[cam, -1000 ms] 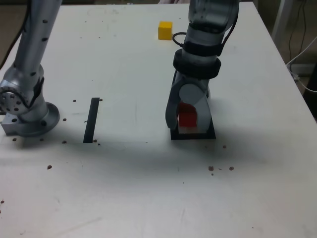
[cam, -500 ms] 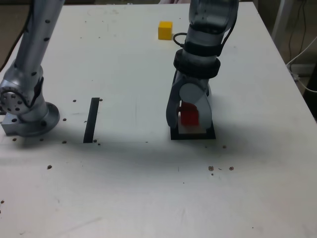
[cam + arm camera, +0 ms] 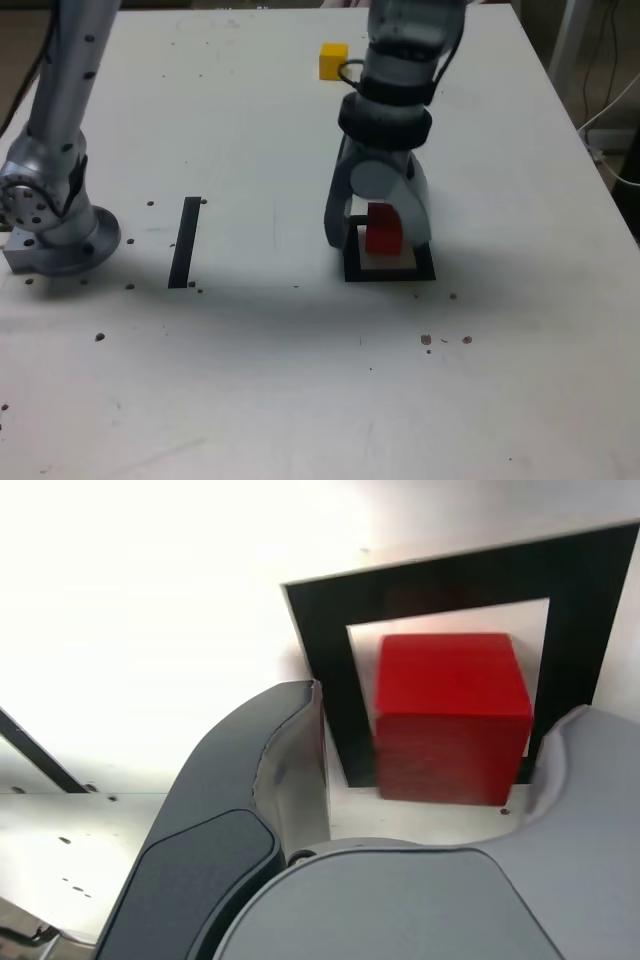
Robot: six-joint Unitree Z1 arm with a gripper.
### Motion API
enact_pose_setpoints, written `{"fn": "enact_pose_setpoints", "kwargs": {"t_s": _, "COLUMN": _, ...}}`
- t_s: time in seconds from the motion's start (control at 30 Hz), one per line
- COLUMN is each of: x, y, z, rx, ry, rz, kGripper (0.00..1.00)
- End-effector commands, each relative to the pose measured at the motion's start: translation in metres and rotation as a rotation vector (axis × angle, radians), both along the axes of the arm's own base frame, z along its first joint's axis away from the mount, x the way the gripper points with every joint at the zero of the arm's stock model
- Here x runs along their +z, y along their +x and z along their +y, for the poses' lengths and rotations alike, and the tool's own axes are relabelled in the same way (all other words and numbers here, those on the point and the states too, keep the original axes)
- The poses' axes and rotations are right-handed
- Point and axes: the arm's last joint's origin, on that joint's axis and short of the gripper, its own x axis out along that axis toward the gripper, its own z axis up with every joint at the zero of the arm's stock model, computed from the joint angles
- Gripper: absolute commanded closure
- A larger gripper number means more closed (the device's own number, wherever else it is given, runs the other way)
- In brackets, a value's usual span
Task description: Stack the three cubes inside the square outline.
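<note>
On the white tabletop (image 3: 250,380), we see the arm's tool (image 3: 377,232) straddling the red cube (image 3: 383,227), jaws apart and clear of it on the one side the wrist view shows; the cube rests inside the square outline (image 3: 389,273). The yellow cube (image 3: 334,60) waits well apart at the far edge; we see no green one. We judge the main risk to be a jaw clipping the red cube as the tool lifts away, nudging it onto the tape and leaving a skewed base for the stack.
</note>
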Motion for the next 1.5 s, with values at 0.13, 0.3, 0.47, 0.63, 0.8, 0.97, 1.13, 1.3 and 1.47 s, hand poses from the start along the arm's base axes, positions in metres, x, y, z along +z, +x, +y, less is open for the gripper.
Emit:
{"fn": "enact_pose_setpoints", "kwargs": {"t_s": 0.13, "x": 0.027, "y": -0.028, "z": 0.03, "rx": 0.049, "ry": 0.026, "rz": -0.041, "kGripper": 0.01}}
{"fn": "enact_pose_setpoints", "kwargs": {"t_s": 0.3, "x": 0.037, "y": -0.044, "z": 0.065, "rx": 0.069, "ry": 0.032, "rz": -0.04, "kGripper": 0.01}}
{"fn": "enact_pose_setpoints", "kwargs": {"t_s": 0.47, "x": 0.04, "y": -0.056, "z": 0.102, "rx": 0.088, "ry": 0.055, "rz": -0.018, "kGripper": 0.01}}
{"fn": "enact_pose_setpoints", "kwargs": {"t_s": 0.63, "x": 0.049, "y": -0.061, "z": 0.134, "rx": 0.087, "ry": 0.136, "rz": -0.024, "kGripper": 0.01}}
{"fn": "enact_pose_setpoints", "kwargs": {"t_s": 0.8, "x": 0.059, "y": -0.064, "z": 0.166, "rx": 0.019, "ry": 0.185, "rz": -0.04, "kGripper": 0.01}}
{"fn": "enact_pose_setpoints", "kwargs": {"t_s": 0.97, "x": 0.06, "y": -0.067, "z": 0.199, "rx": -0.029, "ry": 0.168, "rz": -0.048, "kGripper": 0.01}}
{"fn": "enact_pose_setpoints", "kwargs": {"t_s": 1.13, "x": 0.051, "y": -0.07, "z": 0.234, "rx": -0.02, "ry": 0.151, "rz": -0.031, "kGripper": 0.01}}
{"fn": "enact_pose_setpoints", "kwargs": {"t_s": 1.3, "x": 0.042, "y": -0.068, "z": 0.267, "rx": -0.03, "ry": 0.153, "rz": -0.016, "kGripper": 0.01}}
{"fn": "enact_pose_setpoints", "kwargs": {"t_s": 1.47, "x": 0.042, "y": -0.066, "z": 0.29, "rx": -0.031, "ry": 0.167, "rz": -0.006, "kGripper": 0.02}}
